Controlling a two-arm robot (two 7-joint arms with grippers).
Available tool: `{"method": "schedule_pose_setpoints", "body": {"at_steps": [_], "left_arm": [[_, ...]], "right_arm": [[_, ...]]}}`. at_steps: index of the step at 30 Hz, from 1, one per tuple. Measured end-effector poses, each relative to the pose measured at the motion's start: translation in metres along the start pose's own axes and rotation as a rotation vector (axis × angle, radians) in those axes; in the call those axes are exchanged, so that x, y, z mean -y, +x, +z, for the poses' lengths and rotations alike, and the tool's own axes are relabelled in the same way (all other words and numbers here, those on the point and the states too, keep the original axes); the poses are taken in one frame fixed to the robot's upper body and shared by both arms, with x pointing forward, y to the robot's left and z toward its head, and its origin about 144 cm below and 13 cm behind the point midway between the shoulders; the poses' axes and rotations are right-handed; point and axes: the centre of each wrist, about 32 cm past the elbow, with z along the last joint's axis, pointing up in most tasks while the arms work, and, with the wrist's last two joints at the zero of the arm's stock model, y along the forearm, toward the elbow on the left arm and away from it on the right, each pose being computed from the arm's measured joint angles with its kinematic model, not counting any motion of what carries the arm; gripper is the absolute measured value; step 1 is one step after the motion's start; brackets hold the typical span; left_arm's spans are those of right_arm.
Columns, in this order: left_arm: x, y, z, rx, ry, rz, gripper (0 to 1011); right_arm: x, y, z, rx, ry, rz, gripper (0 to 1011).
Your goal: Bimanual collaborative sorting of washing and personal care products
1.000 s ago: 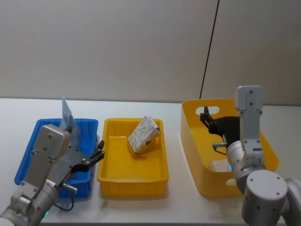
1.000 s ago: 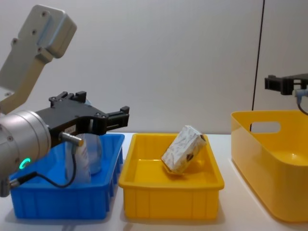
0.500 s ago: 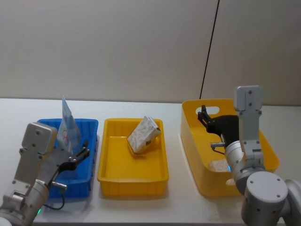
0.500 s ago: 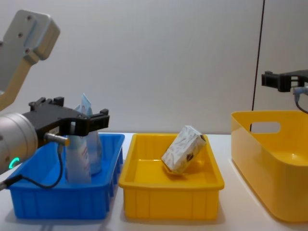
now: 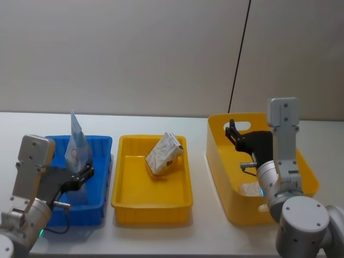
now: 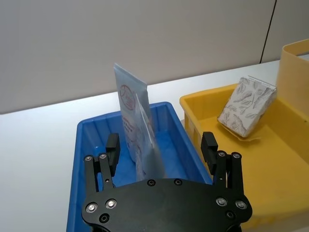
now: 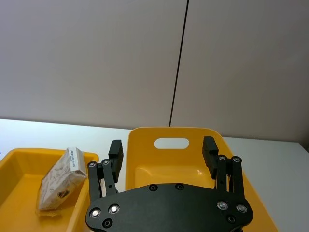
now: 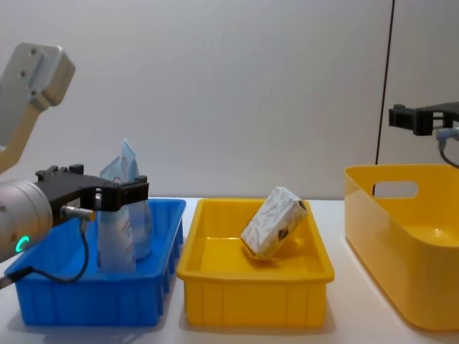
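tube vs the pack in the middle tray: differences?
The tube is light blue with a red round logo; the pack is white with a grey leaf pattern. The tube stands upright in the blue bin; the pack leans tilted in the middle yellow tray. Both sit in open bins.

The left gripper (image 5: 85, 174) sits low with jaws spread, and the right gripper (image 5: 233, 133) is raised forward, jaws apart.

Light-blue tube (image 5: 75, 141) with a red round logo stands upright in the blue bin (image 5: 105, 156), a second light-blue tube (image 8: 118, 236) just beside it. A white patterned pack (image 5: 164, 153) leans tilted in the yellow tray (image 5: 150, 212). A 2nd pack (image 5: 250, 188) lies in the yellow basket (image 5: 220, 161).
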Motion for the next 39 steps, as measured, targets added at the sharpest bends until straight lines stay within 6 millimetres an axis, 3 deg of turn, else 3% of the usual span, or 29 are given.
{"method": "schedule_pose_setpoints", "body": {"at_steps": [26, 39], "left_arm": [[0.048, 0.014, -0.026, -0.037, 0.088, 0.008, 1001], [0.055, 0.015, -0.032, -0.033, 0.107, 0.014, 669]], "right_arm": [[0.0, 0.0, 0.0, -0.001, 0.003, 0.002, 1004], [0.0, 0.0, 0.0, -0.001, 0.003, 0.002, 1004]]}}
